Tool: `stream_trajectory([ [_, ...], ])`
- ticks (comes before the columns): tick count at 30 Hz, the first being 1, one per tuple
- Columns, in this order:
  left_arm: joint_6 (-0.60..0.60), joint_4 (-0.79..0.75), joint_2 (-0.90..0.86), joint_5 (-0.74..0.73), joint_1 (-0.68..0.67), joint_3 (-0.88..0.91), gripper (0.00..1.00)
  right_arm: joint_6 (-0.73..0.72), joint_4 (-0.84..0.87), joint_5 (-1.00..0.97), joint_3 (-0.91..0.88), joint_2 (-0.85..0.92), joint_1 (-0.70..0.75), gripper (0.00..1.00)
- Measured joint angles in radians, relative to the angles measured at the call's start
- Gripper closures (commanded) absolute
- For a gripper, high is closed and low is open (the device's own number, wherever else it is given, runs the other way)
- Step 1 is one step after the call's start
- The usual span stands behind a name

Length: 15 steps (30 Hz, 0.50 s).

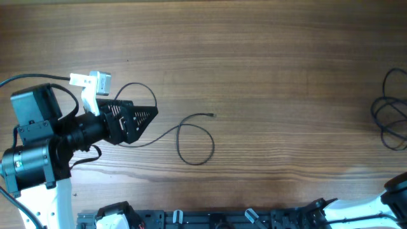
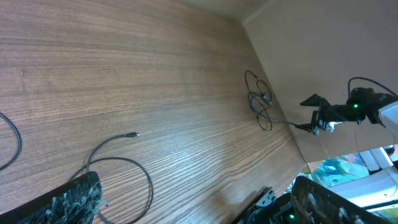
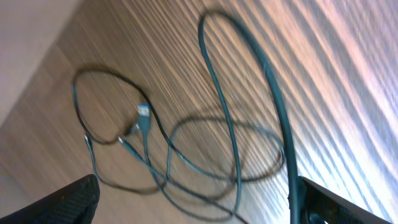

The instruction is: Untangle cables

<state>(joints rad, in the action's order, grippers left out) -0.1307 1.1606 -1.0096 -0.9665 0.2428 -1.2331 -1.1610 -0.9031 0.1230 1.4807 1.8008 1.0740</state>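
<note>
One thin black cable (image 1: pixel 194 143) lies in a loose loop left of the table's middle, its plug tip (image 1: pixel 212 115) pointing right. It shows in the left wrist view (image 2: pixel 118 180) too, passing by the left finger. My left gripper (image 1: pixel 137 117) (image 2: pixel 202 208) is open and empty over that cable's left end. A tangle of several thin cables (image 1: pixel 389 117) (image 2: pixel 258 102) lies at the right edge. In the right wrist view the tangle (image 3: pixel 186 149) fills the frame. My right gripper (image 3: pixel 208 205) is open, and one raised strand (image 3: pixel 273 99) runs down beside its right finger.
The wooden table (image 1: pixel 273 63) spreads between the two cable groups. The left arm's base (image 1: pixel 32 146) stands at the left edge and the right arm (image 1: pixel 397 194) at the bottom right corner. A rail of black fixtures (image 1: pixel 210 219) runs along the front edge.
</note>
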Motion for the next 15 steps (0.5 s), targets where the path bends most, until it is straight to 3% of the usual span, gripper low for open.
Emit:
stream_trajectory([
  [7,0.000,0.000,0.000,0.000,0.000,0.000,0.01,-0.002,-0.201,0.355,0.000,0.000,-0.002,0.00],
  [8,0.000,0.000,0.000,0.000,0.000,0.000,0.01,0.035,-0.241,0.383,0.000,0.000,-0.005,0.13],
  [11,-0.008,0.000,0.000,0.000,0.000,0.000,0.01,0.118,-0.355,0.362,0.000,0.000,-0.026,0.72],
  [13,-0.015,0.000,0.000,0.000,0.000,0.000,0.01,0.144,-0.397,0.311,0.000,0.000,-0.045,0.96],
  [15,-0.022,0.000,0.000,0.000,0.000,0.000,0.01,0.165,-0.433,0.241,0.000,0.000,-0.073,0.96],
])
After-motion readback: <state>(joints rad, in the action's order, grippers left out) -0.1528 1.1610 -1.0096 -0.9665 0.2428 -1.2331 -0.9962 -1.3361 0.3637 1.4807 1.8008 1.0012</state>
